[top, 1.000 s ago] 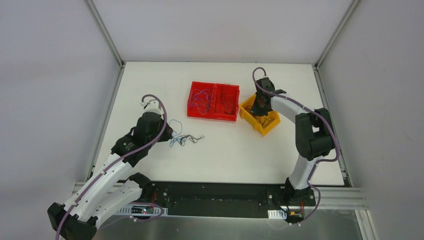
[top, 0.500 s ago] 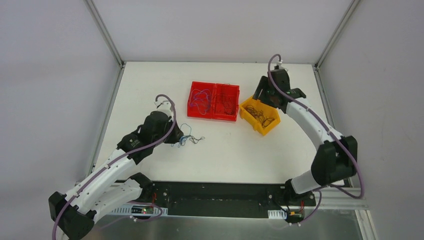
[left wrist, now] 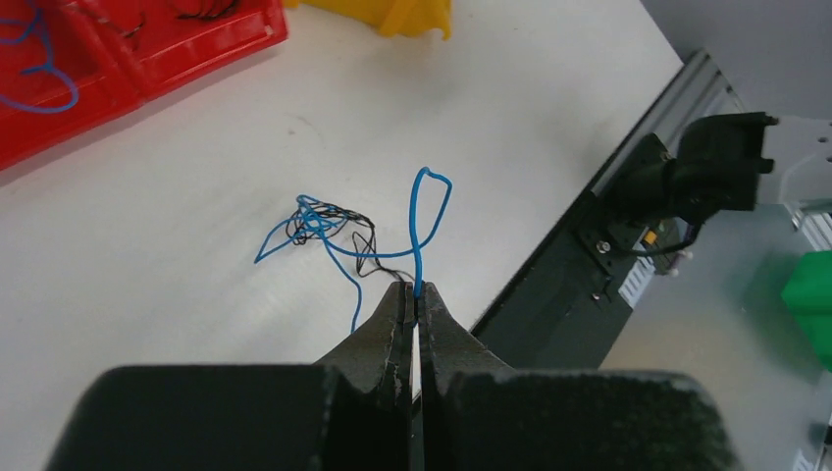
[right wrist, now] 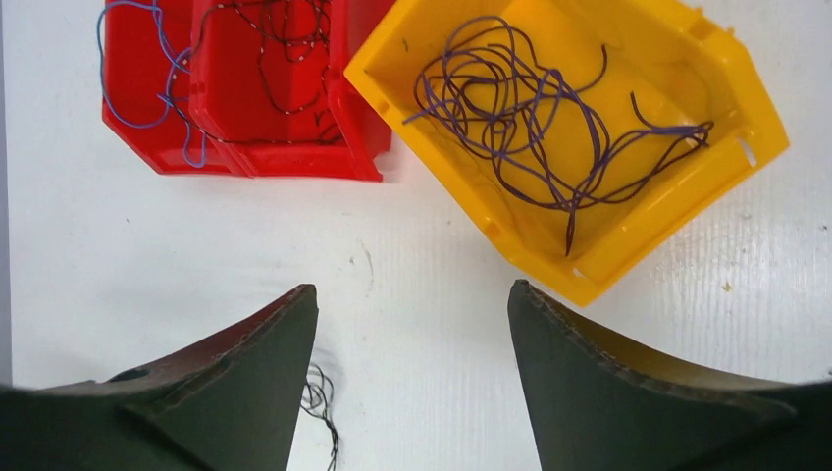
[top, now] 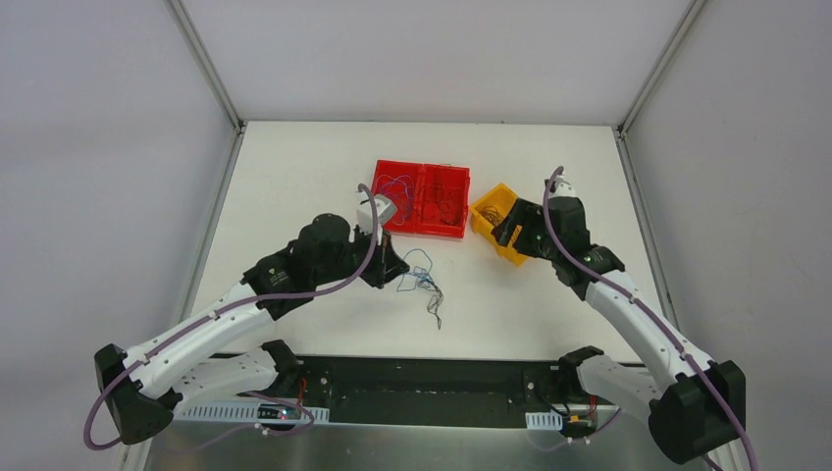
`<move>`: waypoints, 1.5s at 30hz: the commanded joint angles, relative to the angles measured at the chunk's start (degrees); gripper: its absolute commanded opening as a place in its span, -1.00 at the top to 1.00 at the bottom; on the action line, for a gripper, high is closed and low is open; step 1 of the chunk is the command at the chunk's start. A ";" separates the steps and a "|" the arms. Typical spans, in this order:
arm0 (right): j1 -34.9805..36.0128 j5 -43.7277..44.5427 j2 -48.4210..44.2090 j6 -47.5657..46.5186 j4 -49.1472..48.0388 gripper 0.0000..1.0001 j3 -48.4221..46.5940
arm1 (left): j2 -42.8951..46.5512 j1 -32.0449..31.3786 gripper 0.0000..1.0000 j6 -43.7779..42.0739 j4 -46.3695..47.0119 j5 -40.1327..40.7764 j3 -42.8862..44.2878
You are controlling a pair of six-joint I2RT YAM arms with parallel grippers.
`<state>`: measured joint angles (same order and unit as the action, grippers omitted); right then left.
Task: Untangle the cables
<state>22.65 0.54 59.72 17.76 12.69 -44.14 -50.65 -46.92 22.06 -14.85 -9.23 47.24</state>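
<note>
One blue cable [left wrist: 417,245] pinched in left gripper [left wrist: 414,294], tangle [left wrist: 324,218] lying just ahead; right gripper [right wrist: 412,287] spread wide above table [right wrist: 147,255]

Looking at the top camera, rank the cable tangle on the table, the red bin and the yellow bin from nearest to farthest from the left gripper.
From the left gripper:
1. The tangle, at its tips on the table; its blue cable is pinched.
2. The red bin, just behind, toward the back.
3. The yellow bin, farthest, to the right.
</note>
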 commanded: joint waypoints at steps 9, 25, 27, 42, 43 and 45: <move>0.09 -4.41 -5.43 -0.74 -2.93 -0.50 2.87 | 2.77 -4.20 1.00 1.23 6.47 8.67 3.18; 11.26 -8.14 -1.92 2.03 -9.05 -0.45 9.89 | 1.05 -1.60 1.00 2.73 2.37 14.15 -2.11; 13.62 -7.35 -0.32 3.30 -11.07 -0.43 10.89 | 0.85 -1.53 1.00 2.43 2.38 14.40 -2.11; 32.64 5.07 18.63 6.33 -19.72 -0.32 4.52 | 1.45 -1.55 1.00 3.22 2.33 15.74 -2.54; 33.53 6.79 20.30 7.16 -19.35 -0.35 4.12 | 1.58 -1.58 1.00 3.37 2.24 16.01 -2.64; 35.67 10.68 22.57 8.23 -18.39 -0.36 3.14 | 1.86 -1.54 1.00 3.64 2.01 16.71 -2.81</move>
<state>55.11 2.09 78.74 23.38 -4.36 -37.87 -50.43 -48.64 25.36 -13.67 5.19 45.04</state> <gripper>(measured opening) 0.672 0.009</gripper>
